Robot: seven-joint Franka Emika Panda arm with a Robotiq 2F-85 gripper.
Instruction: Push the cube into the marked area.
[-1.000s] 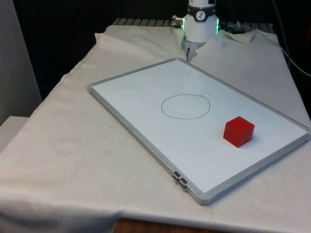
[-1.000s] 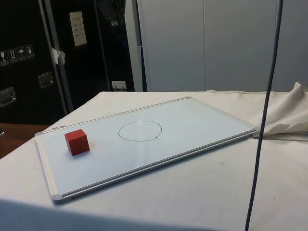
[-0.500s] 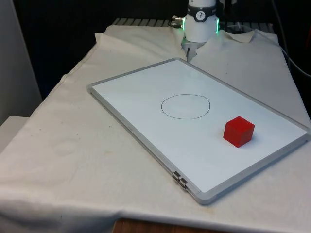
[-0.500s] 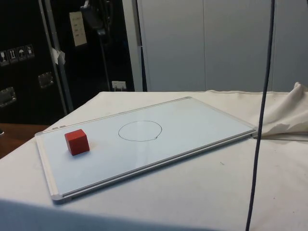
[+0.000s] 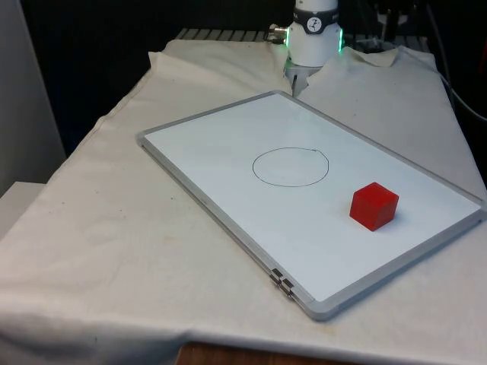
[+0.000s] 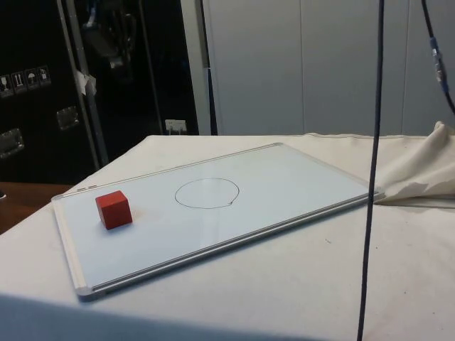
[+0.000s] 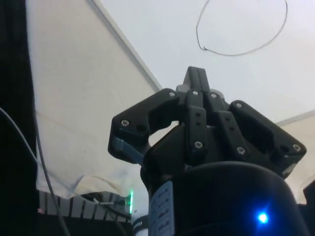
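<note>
A red cube (image 5: 374, 206) (image 6: 114, 209) rests on a white board (image 5: 213, 152) (image 6: 298, 177) lying flat on the cloth. A thin pen-drawn circle (image 5: 290, 166) (image 6: 207, 192) (image 7: 241, 29) marks the board's middle. The cube sits outside it, towards the front view's right and a little nearer the camera. My black gripper (image 7: 196, 76) hangs high over the table's far end, with its fingers pressed together and nothing between them. Below it lie the circle and the board's grey rim (image 7: 125, 44). In the side view the gripper (image 6: 110, 50) is a dark shape high up against the cabinets, far above the cube.
The board's metal frame (image 5: 221, 220) stands slightly proud of the cloth. Folds of white cloth (image 6: 419, 177) bunch up at the robot's end. A black cable (image 6: 370, 177) hangs down in front of the side camera.
In the side view the gripper has drifted left and lower against the cabinets, and the hanging cable has shifted left. The cube and board have not moved.
</note>
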